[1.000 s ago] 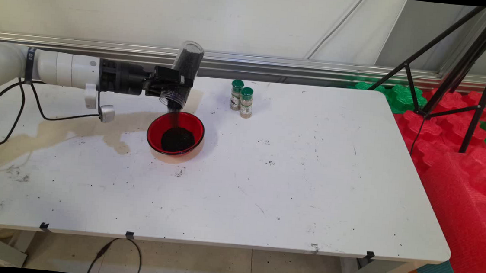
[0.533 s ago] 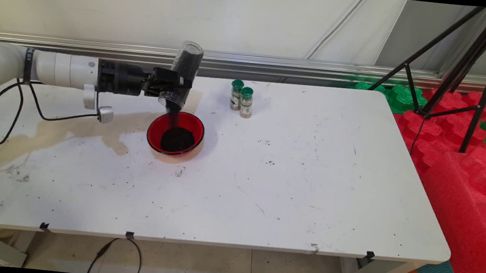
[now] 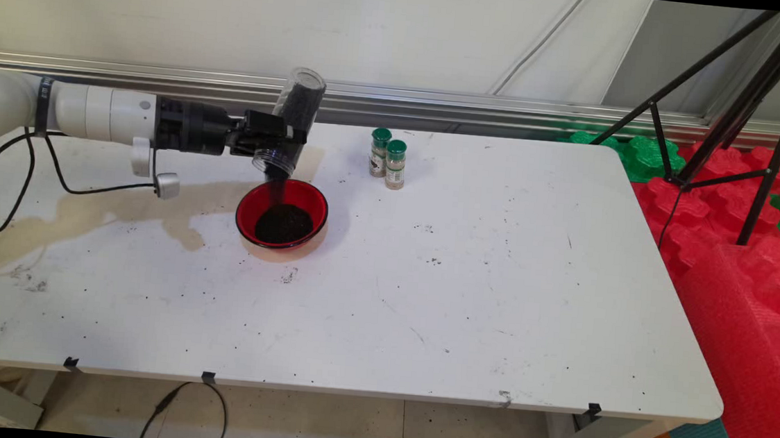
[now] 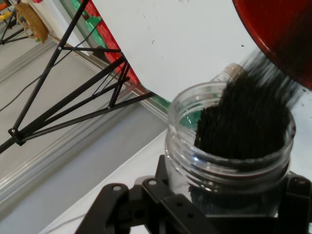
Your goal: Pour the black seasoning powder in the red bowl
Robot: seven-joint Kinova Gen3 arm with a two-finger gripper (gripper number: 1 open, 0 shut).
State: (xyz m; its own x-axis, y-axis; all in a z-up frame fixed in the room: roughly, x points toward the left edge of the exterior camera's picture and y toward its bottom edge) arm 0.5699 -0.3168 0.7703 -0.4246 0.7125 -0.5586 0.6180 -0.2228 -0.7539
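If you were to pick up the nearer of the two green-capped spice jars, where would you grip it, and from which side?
Grip the nearer spice jar across its glass body below the green cap, coming from its near or right side: it stands upright, and the second jar crowds its far left.

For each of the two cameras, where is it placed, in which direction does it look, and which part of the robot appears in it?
Main view: fixed above the table's near side, facing the back wall; shows the arm and gripper tipping a clear jar over the red bowl.
Hand view: on the hand, looking along the gripper; black linkage at bottom.
Shared: jar, dark grains, bowl, tripod.
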